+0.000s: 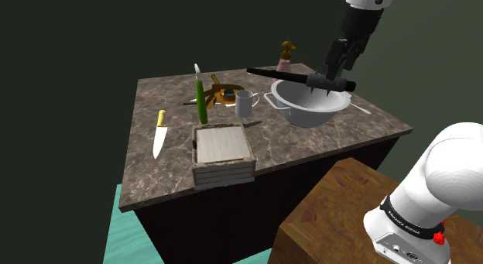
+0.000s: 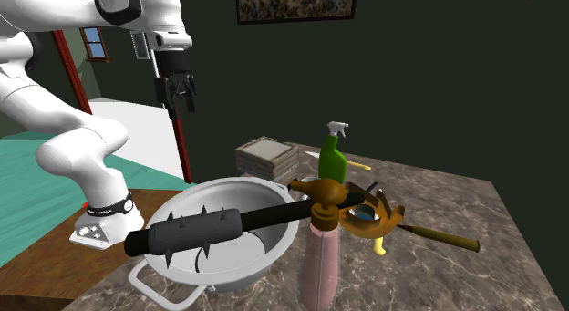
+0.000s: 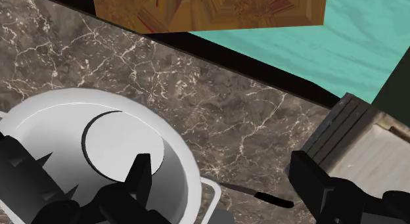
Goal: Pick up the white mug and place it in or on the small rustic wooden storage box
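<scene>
Gripper (image 1: 331, 75) hangs open and empty over the edge of the bowl (image 1: 310, 114), mug (image 1: 244, 104) standing free nearby.

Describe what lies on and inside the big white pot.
A black spiked club lies across the rim of the white pot. Its inside looks bare where visible; the part under the club is hidden.

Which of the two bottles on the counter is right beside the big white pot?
The pink bottle with the brown pump, right by the white pot; the green spray bottle stands farther off.
</scene>
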Tool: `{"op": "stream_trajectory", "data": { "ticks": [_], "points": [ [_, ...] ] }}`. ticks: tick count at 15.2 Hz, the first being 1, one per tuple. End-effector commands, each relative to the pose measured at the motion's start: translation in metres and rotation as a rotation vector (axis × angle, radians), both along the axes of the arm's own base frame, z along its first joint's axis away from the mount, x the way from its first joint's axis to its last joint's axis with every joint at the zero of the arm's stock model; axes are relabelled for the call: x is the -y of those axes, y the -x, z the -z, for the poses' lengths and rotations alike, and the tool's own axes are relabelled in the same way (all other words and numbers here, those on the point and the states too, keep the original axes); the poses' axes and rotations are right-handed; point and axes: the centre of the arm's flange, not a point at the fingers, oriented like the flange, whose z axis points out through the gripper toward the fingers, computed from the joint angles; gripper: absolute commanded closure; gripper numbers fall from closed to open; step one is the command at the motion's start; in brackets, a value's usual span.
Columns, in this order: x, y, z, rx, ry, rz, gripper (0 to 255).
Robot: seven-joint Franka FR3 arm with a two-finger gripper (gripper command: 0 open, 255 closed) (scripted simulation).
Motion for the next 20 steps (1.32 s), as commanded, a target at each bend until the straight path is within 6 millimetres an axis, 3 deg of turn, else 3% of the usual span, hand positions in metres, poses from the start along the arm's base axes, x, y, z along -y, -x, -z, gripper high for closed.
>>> {"op": "stream_trajectory", "data": {
  "ticks": [1, 20],
  "points": [
    [0.0, 0.0, 0.0, 0.0, 0.0, 0.0, 0],
    [-0.019, -0.246, 0.108, -0.134, -0.039, 0.063, 0]
  ]
}}
